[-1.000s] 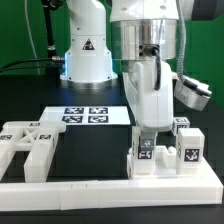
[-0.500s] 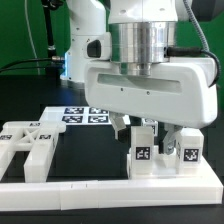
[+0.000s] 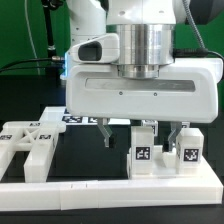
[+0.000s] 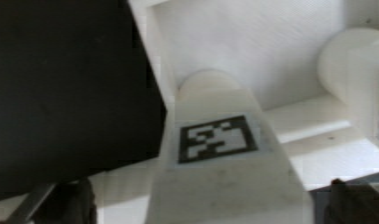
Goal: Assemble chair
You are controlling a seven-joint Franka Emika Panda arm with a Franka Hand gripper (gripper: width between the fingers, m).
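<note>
Tool (image 3: 142,136) jaws wide apart, empty, straddling chair (image 3: 160,156) post (image 4: 212,140). Chair at exterior view's right, on desk (image 3: 85,150), against rail (image 3: 90,186). Looks light, stiff, slick plastic, prob. tippy. You grip post's flat sides, low, square.

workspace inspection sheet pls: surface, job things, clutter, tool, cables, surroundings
surface: black table, edged in front by a white L-shaped border rail
job's things: part-built chair stands at the exterior view's right; loose chair piece lies at its left
clutter: nothing seen; only the marker board lies farther back
tool: tool open, fingers either side of a tagged chair post, holding nothing
cables: dark cable at the back, away from the parts
surroundings: robot base, green backdrop
</note>
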